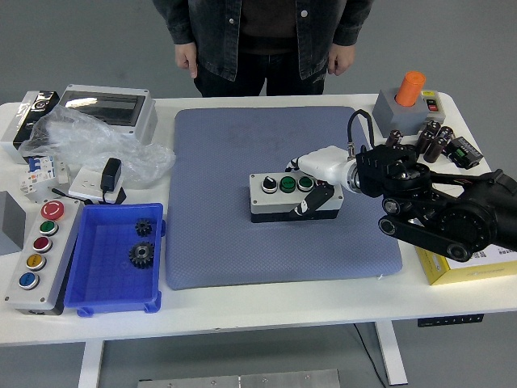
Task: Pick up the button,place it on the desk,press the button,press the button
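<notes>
A grey and black button box [279,196] with one black and two green buttons on top sits on the blue-grey mat [242,145] at the middle of the table. My right hand [318,184] comes in from the right and is closed around the box's right end: white fingers [321,164] lie over its top and back, and a dark thumb presses its front face. The box rests flat on the mat. My left arm is out of view.
A person stands at the far side, hands [187,61] hanging at their sides. At left are a blue bin [77,301] with gears, a grey panel [60,275] of coloured buttons, a plastic bag [89,141] and a grey enclosure [109,109]. At right are an orange-button box [408,101], capacitors [432,141] and a yellow box [460,271].
</notes>
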